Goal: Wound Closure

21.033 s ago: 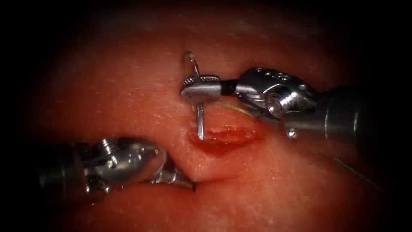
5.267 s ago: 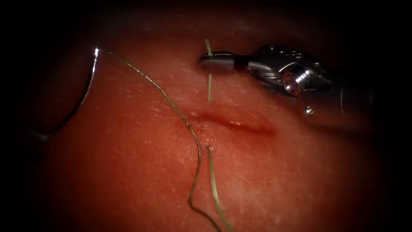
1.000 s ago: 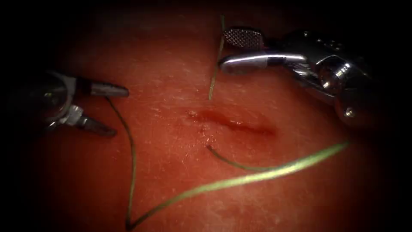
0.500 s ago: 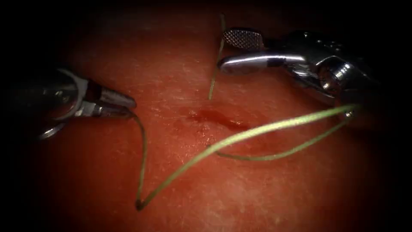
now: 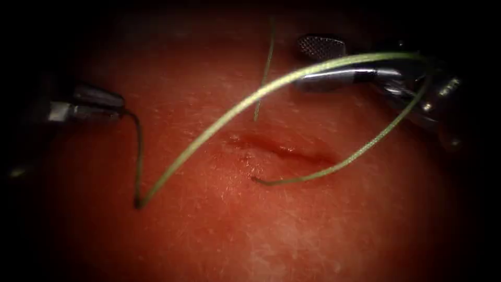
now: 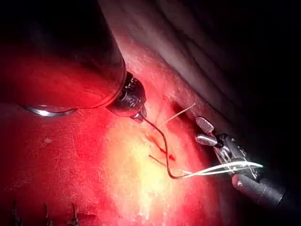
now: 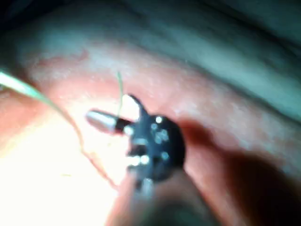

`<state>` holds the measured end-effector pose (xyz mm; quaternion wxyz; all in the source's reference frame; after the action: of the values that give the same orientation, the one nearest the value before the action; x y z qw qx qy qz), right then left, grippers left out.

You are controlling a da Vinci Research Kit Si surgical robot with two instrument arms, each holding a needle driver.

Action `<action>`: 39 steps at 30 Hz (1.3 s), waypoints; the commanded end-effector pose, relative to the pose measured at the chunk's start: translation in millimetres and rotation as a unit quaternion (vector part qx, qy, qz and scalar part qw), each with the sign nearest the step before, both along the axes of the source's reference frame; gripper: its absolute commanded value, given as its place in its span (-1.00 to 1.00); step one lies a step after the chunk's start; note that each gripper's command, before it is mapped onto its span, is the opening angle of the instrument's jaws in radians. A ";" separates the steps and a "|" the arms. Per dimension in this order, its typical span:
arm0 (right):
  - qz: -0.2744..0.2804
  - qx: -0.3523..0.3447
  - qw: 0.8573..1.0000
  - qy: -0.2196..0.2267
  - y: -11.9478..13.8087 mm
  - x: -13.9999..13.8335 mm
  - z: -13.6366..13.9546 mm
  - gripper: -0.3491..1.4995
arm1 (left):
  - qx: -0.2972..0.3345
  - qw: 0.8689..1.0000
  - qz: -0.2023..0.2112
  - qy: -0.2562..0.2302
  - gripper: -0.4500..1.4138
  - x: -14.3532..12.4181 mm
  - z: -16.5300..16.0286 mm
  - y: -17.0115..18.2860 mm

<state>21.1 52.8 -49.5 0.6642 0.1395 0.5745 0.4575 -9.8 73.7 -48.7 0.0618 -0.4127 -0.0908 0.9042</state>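
My left tool (image 5: 112, 107) has its jaws closed on the thread (image 5: 209, 133) at the far left of the field; half a second ago they were lower and nearer the cut (image 5: 282, 150), so I've drawn that strand back to the left. The thread runs down from the jaws to a sharp bend near the left, then sweeps up in a long arc over my right tool (image 5: 323, 65), where half a second back it lay lower across the wound. From there it curves down to enter the tissue (image 5: 313, 224) just on the near side of the cut. The right tool's jaws stand open, holding nothing; the short tail (image 5: 265, 78) stands beside them, untouched. I can't find the needle. My read: a loop is draped on the right tool.
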 end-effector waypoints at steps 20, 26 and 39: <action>-0.166 -0.052 0.980 0.094 -4.5 3.7 -3.9 -1.00 | 0.050 0.998 -0.032 -0.030 -0.89 -4.3 -1.0 1.5; -0.183 -0.062 0.975 0.106 -4.7 4.5 -5.1 -1.00 | 0.052 0.989 -0.118 0.066 -0.89 -3.7 6.1 3.5; -0.169 -0.074 0.972 0.149 -4.5 7.4 -7.0 -1.00 | 0.036 0.965 -0.136 0.220 -0.89 -6.3 17.5 0.8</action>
<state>27.7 48.4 -56.7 0.6458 0.2506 0.6687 0.2701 -15.8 74.3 -31.6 0.2182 -0.2065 -0.0507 0.9525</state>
